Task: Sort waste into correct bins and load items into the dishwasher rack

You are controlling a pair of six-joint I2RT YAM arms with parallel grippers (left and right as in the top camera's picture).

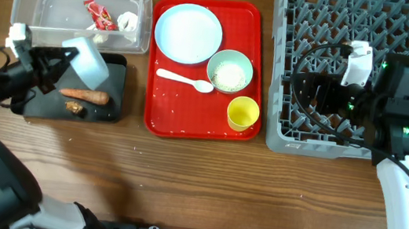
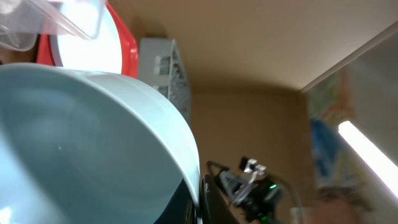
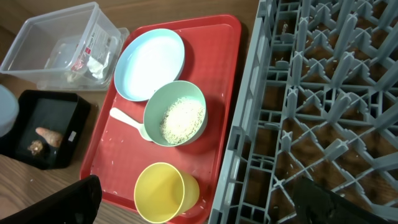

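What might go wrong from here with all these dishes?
The left end effector holds the tilted bowl over the black tray; it could slip onto the carrot. The other bowl holds rice; loaded unemptied, grains would likely fall through the rack.

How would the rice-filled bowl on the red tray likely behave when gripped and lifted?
The rice bowl looks rigid, so a rim pinch should hold. Its loose rice would probably spill if tilted. The glossy red tray may let it slide if nudged.
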